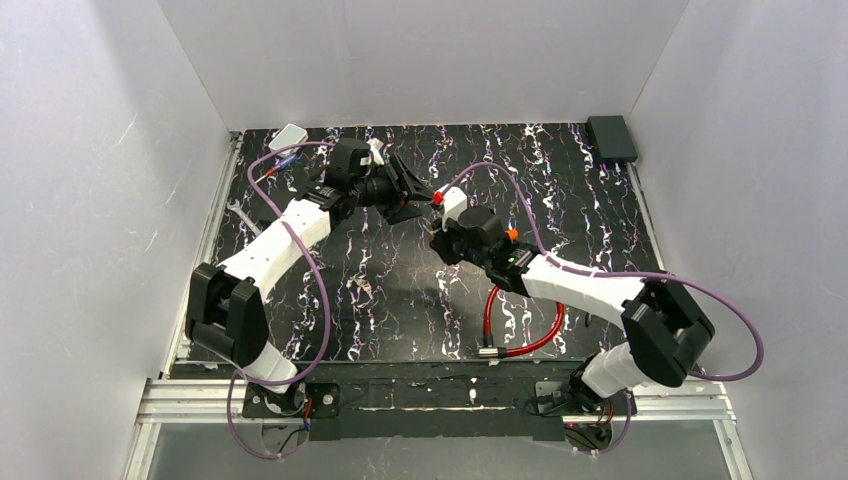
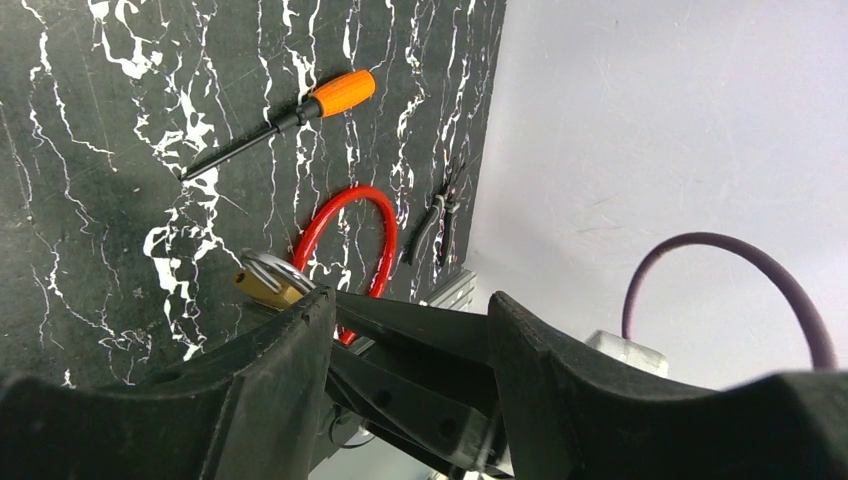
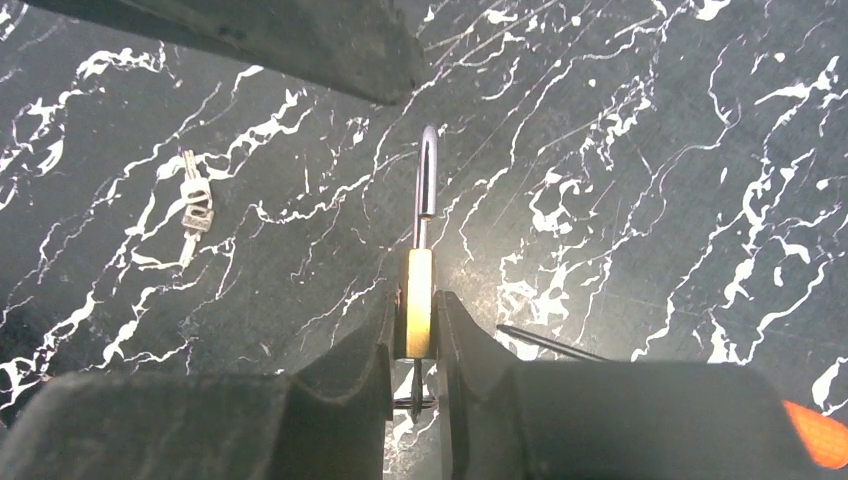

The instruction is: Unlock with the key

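Top view: both wrists crowd together toward the back-middle of the counter [image 1: 380,300] and cover whatever sits between them, so the padlock is lost there, but not the key. Right end effector [image 3: 415,322] is narrow, clamped on the brass body of the padlock [image 3: 420,280]. The shackle points away from the camera and is seen edge-on, so cannot tell if it is latched. The bottom of the lock is sunk between the fingers, keyhole hidden, and a small dark bit under it is too unclear to name. Left end effector [image 2: 408,305] is wide apart with nothing gripped. Dark bars fill the gap, cannot tell which arm they belong to, and the padlock peeks just over one fingertip. Key [image 3: 195,205]: small, flat, dull silver, looks like two thin keys joined at the head, teeth too small to see. It lies flat on bare counter to the left of the padlock in the right wrist view, apart from it, touched by neither end effector. No counter edge shows in that view, so its spot against edges or corners cannot be told. Screwdriver [image 2: 275,120], orange handle and thin black shaft, is whole in the left wrist view. In the right wrist view only its shaft tip and a corner of the handle show. Red cable loop [image 2: 345,240] is partly behind a finger. Pliers [image 2: 435,222] lie by a counter edge, blurry.
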`<control>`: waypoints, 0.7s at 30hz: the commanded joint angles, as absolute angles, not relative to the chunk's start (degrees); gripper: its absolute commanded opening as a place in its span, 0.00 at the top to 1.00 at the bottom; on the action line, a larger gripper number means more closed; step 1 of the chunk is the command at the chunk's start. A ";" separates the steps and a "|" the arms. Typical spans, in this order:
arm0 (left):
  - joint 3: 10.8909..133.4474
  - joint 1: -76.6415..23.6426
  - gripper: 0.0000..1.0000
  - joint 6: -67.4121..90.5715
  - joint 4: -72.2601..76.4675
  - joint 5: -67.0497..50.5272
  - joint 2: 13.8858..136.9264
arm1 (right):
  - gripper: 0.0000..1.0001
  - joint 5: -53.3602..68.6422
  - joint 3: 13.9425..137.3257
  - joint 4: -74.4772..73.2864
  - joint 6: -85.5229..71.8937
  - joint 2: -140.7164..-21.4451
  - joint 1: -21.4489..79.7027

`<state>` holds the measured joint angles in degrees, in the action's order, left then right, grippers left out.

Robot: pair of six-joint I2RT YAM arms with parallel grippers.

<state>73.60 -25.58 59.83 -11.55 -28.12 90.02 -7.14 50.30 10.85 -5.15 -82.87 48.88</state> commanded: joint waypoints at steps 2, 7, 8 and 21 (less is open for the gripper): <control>73.35 -25.24 0.45 59.85 -10.72 -29.66 88.02 | 0.99 -7.42 51.11 12.96 -6.24 -83.34 49.29; 73.62 -24.14 0.48 58.31 -12.82 -26.39 87.11 | 0.99 -7.51 50.27 14.69 -8.93 -83.73 49.22; 73.68 -23.74 0.48 57.46 -13.59 -25.12 86.60 | 0.99 -7.55 50.20 15.10 -10.01 -84.05 49.20; 68.57 -20.33 0.02 43.73 -14.95 5.90 72.76 | 0.99 -5.62 52.34 18.41 -22.86 -92.40 49.17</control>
<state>72.18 -20.45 49.30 -16.45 -7.64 79.18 -6.96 50.04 11.33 -17.63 -90.67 48.88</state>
